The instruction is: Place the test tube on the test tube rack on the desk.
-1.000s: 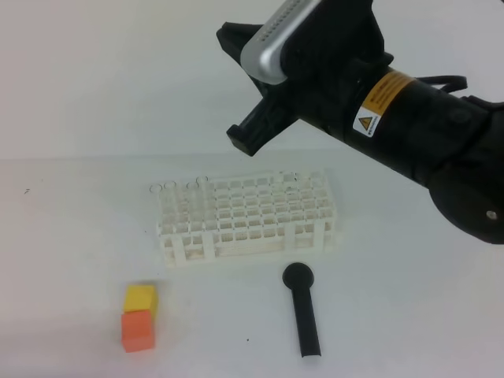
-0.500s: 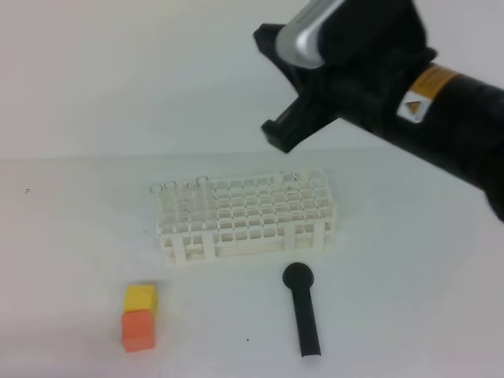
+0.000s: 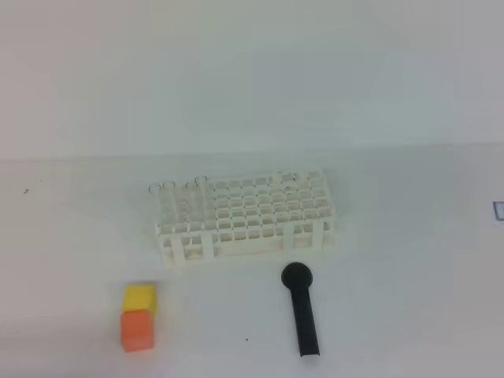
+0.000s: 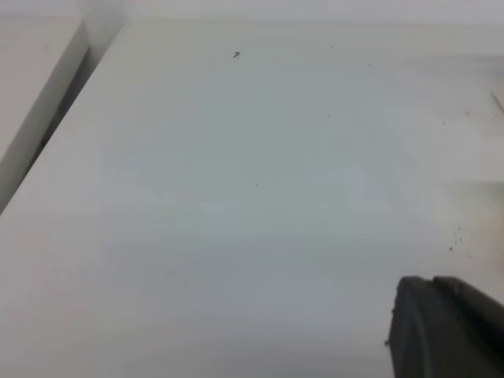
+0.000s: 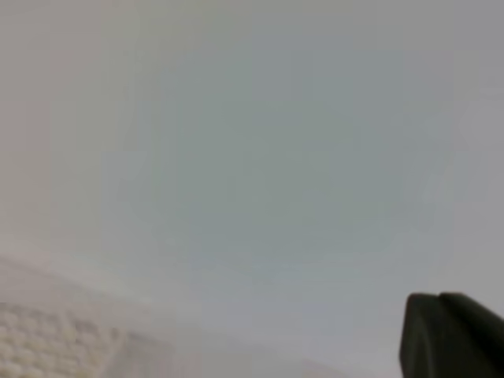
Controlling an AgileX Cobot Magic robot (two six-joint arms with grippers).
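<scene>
The white test tube rack point(image 3: 246, 216) stands in the middle of the desk point(image 3: 409, 299). Several clear test tubes stand upright in its holes, their rims showing at the left end point(image 3: 202, 180) and one near the back right point(image 3: 290, 177). No arm shows in the exterior high view. In the left wrist view my left gripper point(image 4: 433, 281) hangs over bare desk point(image 4: 260, 197), its dark fingers together and nothing between them. My right gripper point(image 5: 439, 297) is likewise shut and empty, with a blurred rack point(image 5: 47, 346) far below at the lower left.
A black round-headed stick point(image 3: 302, 311) lies in front of the rack. A yellow cube point(image 3: 139, 298) and an orange cube point(image 3: 136, 329) sit at the front left. The desk's left edge point(image 4: 47, 134) shows in the left wrist view.
The right arm, which hung above the rack, has swung up and to the right and left the exterior high view. Rack, tubes, stick and cubes have not moved.
</scene>
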